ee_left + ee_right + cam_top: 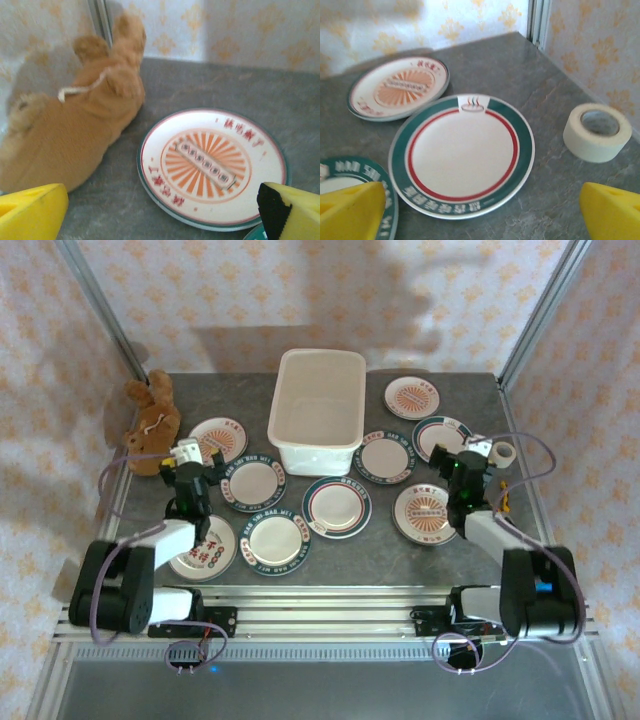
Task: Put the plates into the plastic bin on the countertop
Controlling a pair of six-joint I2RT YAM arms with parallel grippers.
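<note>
Plates (337, 506): red lettering, teal rim script, too blurred to read. Bin (316, 400): rear centre of countertop (380, 550). Left gripper (160, 220), right gripper (485, 215): fingers wide apart, holding nothing. Tape roll (596, 131): right edge.

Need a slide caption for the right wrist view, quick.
Open right gripper facing a teal-and-red banded plate, sunburst plate behind it, tape roll alongside, on the grey countertop.

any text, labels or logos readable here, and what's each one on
No text is sharp enough to quote.
Left wrist view, sunburst plate: red characters on rim and centre bar, blurred.
Right wrist view, teal-banded plate: white characters on the band, blurred; steaming-bowl emblem at top.
Right wrist view, far sunburst plate: red characters, blurred.
Top view, plates: rim lettering too small.
</note>
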